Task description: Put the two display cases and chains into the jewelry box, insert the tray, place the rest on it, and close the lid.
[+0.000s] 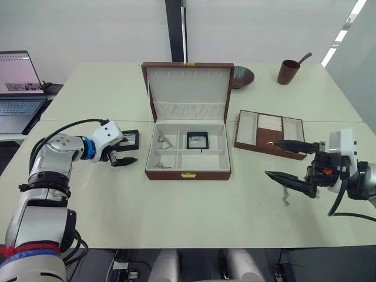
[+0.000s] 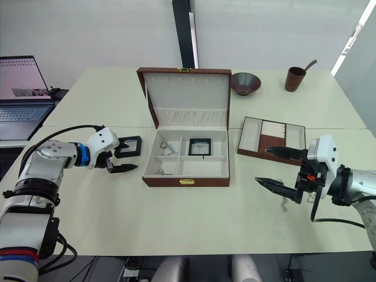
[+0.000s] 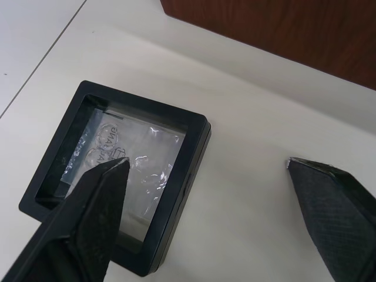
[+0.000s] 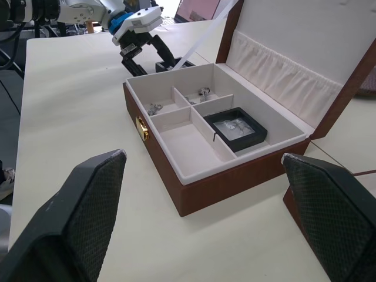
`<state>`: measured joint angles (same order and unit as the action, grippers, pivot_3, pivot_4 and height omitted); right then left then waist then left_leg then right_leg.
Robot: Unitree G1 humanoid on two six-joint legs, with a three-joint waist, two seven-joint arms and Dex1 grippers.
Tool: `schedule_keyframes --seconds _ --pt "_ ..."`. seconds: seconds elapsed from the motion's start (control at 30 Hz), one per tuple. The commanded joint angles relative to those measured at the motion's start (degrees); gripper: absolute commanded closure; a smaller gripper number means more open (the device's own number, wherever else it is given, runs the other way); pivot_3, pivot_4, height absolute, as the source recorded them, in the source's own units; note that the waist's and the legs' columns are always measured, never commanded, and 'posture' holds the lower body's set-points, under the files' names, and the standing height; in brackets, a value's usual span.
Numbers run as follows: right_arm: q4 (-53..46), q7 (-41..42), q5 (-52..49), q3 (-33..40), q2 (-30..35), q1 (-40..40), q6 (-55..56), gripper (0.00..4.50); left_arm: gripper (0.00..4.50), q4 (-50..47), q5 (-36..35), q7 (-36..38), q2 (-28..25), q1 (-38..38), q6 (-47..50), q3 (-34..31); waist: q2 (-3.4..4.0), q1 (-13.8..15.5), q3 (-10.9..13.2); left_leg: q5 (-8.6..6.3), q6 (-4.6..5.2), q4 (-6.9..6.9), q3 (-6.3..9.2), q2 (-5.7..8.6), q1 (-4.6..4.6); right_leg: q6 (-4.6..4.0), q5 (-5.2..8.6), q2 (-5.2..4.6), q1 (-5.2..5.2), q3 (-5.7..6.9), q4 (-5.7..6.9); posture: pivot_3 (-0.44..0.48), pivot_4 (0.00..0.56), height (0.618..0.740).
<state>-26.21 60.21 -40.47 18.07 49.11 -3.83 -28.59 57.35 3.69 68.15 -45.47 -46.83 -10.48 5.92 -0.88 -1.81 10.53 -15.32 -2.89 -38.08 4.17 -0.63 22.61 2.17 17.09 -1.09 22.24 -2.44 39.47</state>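
While one display case (image 1: 197,140) and two chains (image 1: 165,141) already lie in the open jewelry box (image 1: 188,173) mid-table, the left gripper (image 1: 119,155) spreads wide over the second case (image 3: 117,176) beside it, and the tray (image 1: 271,134) waits by the wide-open right gripper (image 2: 281,171), a chain (image 1: 285,197) below it.

bench (image 1: 194,205): pale, seamed | centre: open jewelry box (image 1: 188,173) | just left of it: display case (image 1: 130,138) | right: tray (image 1: 270,134), chain (image 1: 285,198) | far edge: bowl (image 1: 242,76), cup (image 1: 288,71)

Open jewelry box (image 1: 188,174), display case (image 1: 197,140) inside, tray (image 1: 270,134) beside
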Motion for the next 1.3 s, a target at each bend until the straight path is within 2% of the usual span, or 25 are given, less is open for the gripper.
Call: schedule_keyframes --seconds 0.03,0.33,0.4,0.77,1.07,1.3 --pt "-1.30 0.84 -0.06 0.79 1.17 -0.02 1.00 0.00 1.16 0.55 0.30 -0.21 0.07 -0.83 -0.47 -0.30 0.00 0.01 0.00 0.00 0.00 0.00 0.00 0.00 0.00 0.00 0.00 0.00 0.00 0.00 0.00 0.000 0.150 0.740" --pt "-0.68 0.88 0.49 0.86 0.59 -0.33 1.46 0.00 4.02 1.06 0.34 -0.60 0.28 -1.27 -0.70 -0.43 0.00 0.00 0.00 0.00 0.00 0.00 0.00 0.00 0.00 0.00 0.00 0.00 0.00 0.00 0.00 0.000 0.150 0.740" --pt "-0.73 1.07 0.51 0.84 0.57 -0.20 1.66 0.00 4.47 1.29 0.38 -0.61 0.29 -1.45 -0.72 -0.39 0.00 0.00 0.00 0.00 0.00 0.00 0.00 0.00 -0.01 0.00 0.00 0.00 0.00 0.00 0.01 0.000 0.150 0.740" --pt "0.11 1.23 0.91 0.98 0.16 0.15 2.96 0.00 4.47 -3.36 -3.27 3.46 -1.89 -1.42 5.77 -3.39 -0.03 -0.03 0.02 0.00 0.00 -0.01 0.00 0.00 0.00 0.00 0.00 0.01 0.00 0.00 0.02 0.000 0.150 0.740" --pt "0.09 1.39 -0.91 2.70 0.07 0.89 2.56 0.00 4.47 -30.11 -8.38 8.74 -7.09 6.67 18.16 -4.50 -0.08 -0.01 0.05 0.00 -0.01 -0.02 0.03 -0.04 0.00 0.00 0.00 0.00 0.00 0.00 0.03 0.000 0.150 0.740" --pt "-5.58 1.34 -5.22 3.07 1.57 0.54 0.20 0.00 4.47 -45.18 -12.09 10.94 -8.99 7.50 28.27 -4.09 -0.09 0.04 0.05 0.00 -0.01 -0.02 0.06 -0.03 0.05 0.00 0.00 0.00 0.00 0.01 -0.02 0.000 0.150 0.740"
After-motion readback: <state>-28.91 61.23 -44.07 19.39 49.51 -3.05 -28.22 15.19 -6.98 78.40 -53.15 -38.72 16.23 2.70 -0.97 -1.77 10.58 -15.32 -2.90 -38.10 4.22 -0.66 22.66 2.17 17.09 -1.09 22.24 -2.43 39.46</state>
